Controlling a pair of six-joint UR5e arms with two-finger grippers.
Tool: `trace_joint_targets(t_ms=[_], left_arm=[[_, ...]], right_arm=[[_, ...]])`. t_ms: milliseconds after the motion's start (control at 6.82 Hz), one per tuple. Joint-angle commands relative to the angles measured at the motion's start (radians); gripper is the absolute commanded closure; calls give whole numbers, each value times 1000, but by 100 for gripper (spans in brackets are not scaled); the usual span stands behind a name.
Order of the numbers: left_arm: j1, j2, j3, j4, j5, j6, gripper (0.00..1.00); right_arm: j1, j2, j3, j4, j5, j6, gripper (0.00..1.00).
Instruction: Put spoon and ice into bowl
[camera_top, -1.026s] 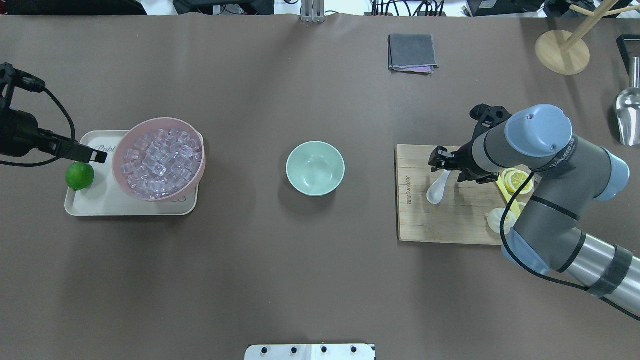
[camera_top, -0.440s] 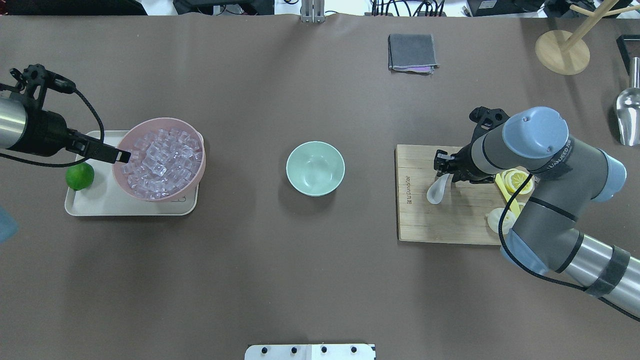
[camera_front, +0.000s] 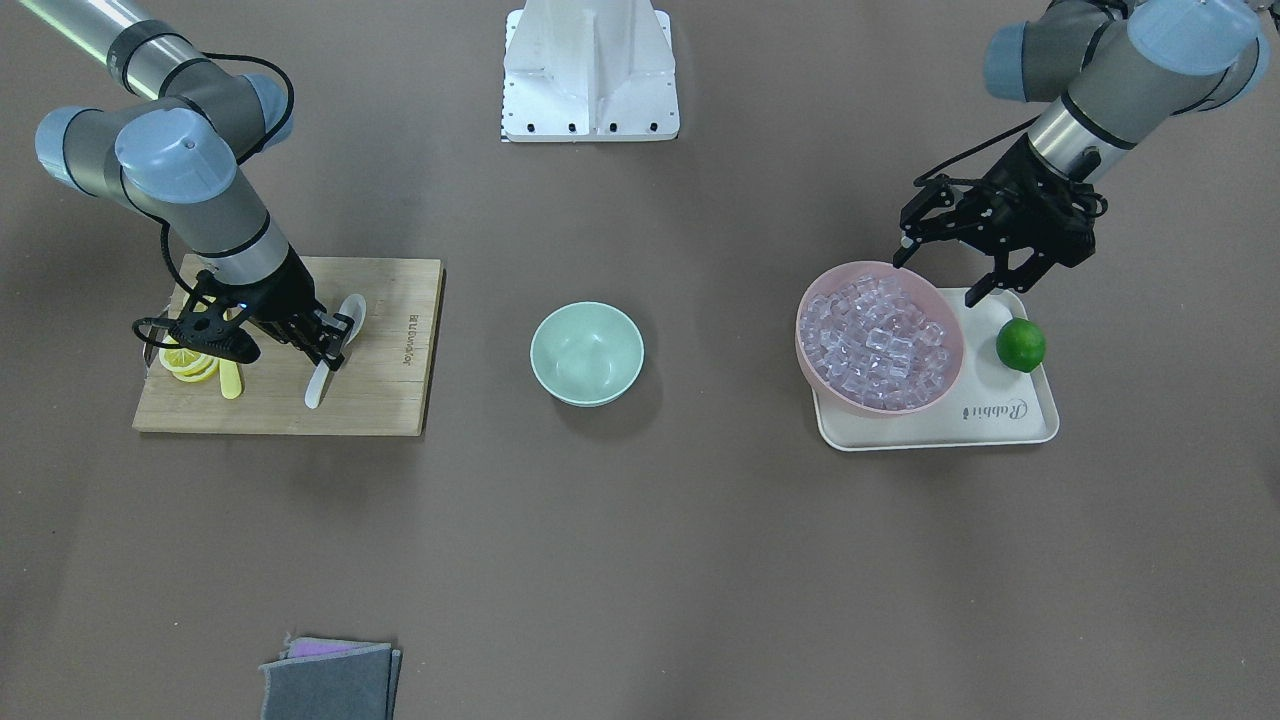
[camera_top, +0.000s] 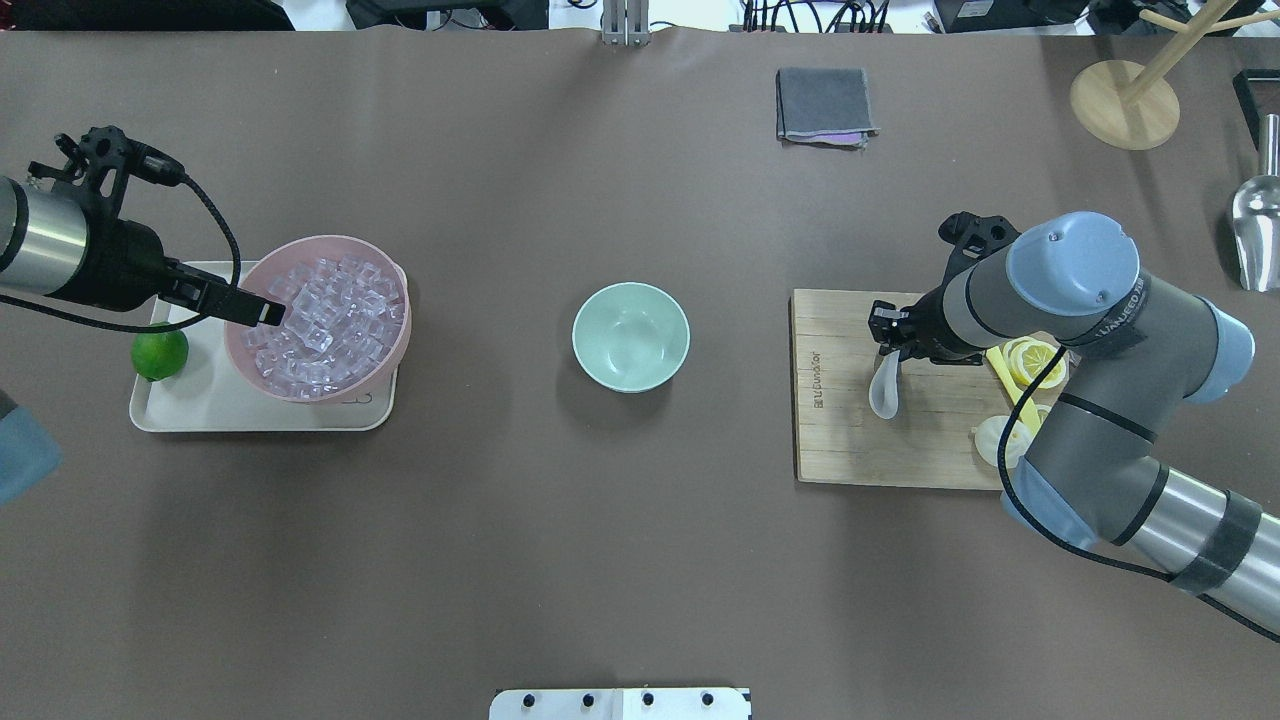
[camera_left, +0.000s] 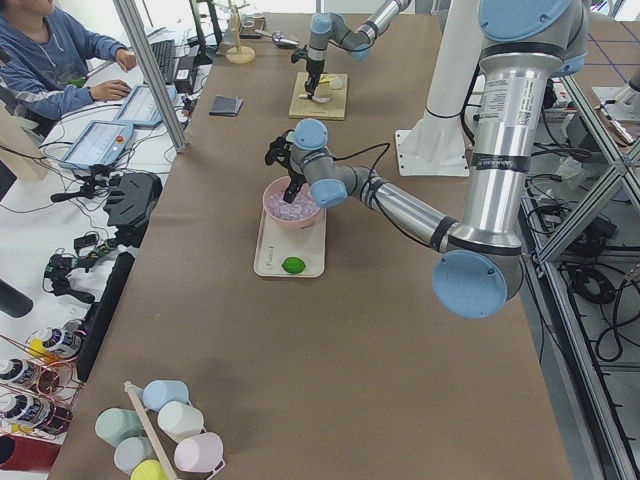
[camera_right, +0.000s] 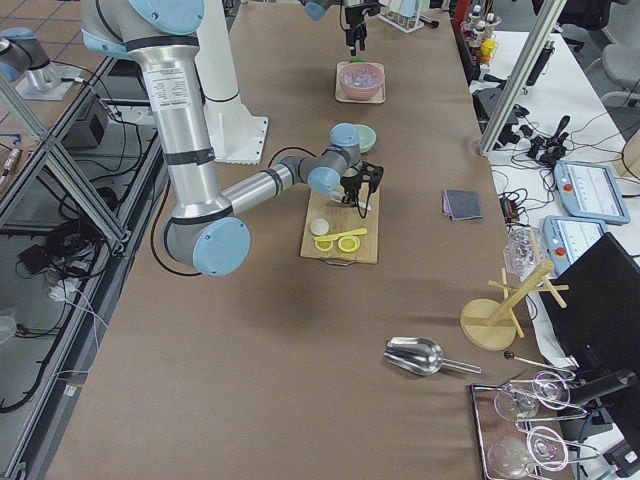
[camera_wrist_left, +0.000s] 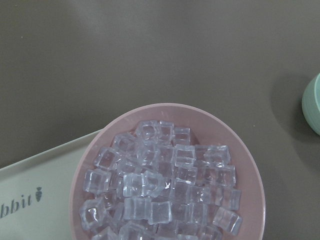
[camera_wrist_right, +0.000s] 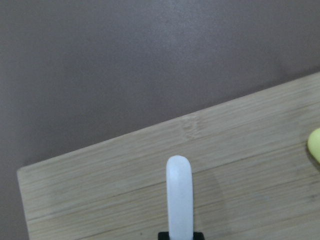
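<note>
Bowl (camera_top: 630, 336) mint-green; spoon (camera_top: 884, 395) white; ice (camera_top: 325, 325) clear; pink bowl (camera_top: 400, 350).

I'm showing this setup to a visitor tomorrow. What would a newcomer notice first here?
Probably the pink bowl heaped with ice on the robot's left, the open left gripper poised over its rim. Then the right gripper pinching the white spoon over the cutting board, and the empty mint-green bowl between them.

Long brown table (camera_top: 640, 560); white side desk (camera_left: 30, 230) alongside; aluminium frame post (camera_left: 148, 70) at desk edge; pale tiled floor (camera_right: 100, 400).
</note>
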Motion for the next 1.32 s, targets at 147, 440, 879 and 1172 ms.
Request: trace_joint_targets(t_ms=[147, 440, 879, 1172], left_arm=[[40, 1, -34, 44, 34, -1, 3], [77, 4, -79, 122, 58, 0, 3], [117, 7, -64, 122, 100, 0, 3], [129, 10, -48, 122, 114, 5, 3]], right_arm=[[3, 79, 8, -17, 0, 91, 100], [-15, 220, 6, -142, -25, 194, 100], [-81, 427, -102, -209, -112, 355, 100], [-115, 497, -161, -210, -167, 426, 100]])
